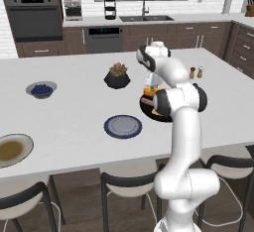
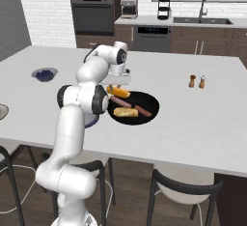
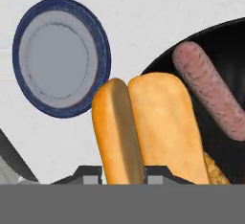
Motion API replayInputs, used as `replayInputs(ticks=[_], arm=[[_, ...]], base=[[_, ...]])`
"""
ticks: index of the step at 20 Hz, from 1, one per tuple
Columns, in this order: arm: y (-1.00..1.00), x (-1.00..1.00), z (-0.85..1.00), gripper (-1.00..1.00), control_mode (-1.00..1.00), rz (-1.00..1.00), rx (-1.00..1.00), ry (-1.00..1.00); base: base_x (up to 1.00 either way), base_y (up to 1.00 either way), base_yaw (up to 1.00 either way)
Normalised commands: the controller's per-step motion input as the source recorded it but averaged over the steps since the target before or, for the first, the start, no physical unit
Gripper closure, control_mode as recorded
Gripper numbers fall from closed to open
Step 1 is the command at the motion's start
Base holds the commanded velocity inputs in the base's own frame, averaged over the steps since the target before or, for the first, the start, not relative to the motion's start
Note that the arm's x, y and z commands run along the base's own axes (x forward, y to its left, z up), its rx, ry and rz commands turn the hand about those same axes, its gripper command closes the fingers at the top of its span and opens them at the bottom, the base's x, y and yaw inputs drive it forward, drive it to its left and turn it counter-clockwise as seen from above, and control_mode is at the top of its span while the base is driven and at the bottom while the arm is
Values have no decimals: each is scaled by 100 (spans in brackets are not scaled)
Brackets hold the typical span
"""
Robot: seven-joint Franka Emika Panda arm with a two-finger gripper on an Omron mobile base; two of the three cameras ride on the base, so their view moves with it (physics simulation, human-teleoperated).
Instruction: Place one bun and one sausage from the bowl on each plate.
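Note:
My gripper (image 3: 122, 175) is shut on a golden bun (image 3: 143, 127), whose split top runs up the middle of the hand view. The held bun (image 2: 118, 92) hangs over the left rim of the wide black bowl (image 2: 149, 102). Inside the bowl lie a pinkish sausage (image 2: 137, 108) and another bun (image 2: 125, 113). From the hand, the sausage (image 3: 210, 91) lies to the right in the bowl (image 3: 229, 41). A blue-rimmed grey plate (image 3: 61, 58) sits beside the bowl; this plate (image 1: 122, 126) is bare. A second, brownish plate (image 1: 12, 149) rests at the counter's left edge.
A small bowl of dark berries (image 1: 41, 89) and a black plant pot (image 1: 117, 76) stand further back on the white island. Salt and pepper shakers (image 2: 197, 81) are to the right of the bowl. Stools line the near edge.

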Motion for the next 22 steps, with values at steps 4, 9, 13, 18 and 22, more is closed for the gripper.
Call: replayInputs(ticks=[4, 9, 13, 18, 22], arm=[[90, -100, 10, 100, -100, 2, 0, 0], [99, -100, 3, 100, -100, 0, 0, -3], [100, -85, -2, 100, -100, 0, -1, -2], [53, -7, -17, 100, -100, 1, 0, -1], [29, 51, -46, 100, -100, 0, 0, -3]], base=[[0, 0, 0], [0, 0, 0], [0, 0, 0], [0, 0, 0], [0, 0, 0]])
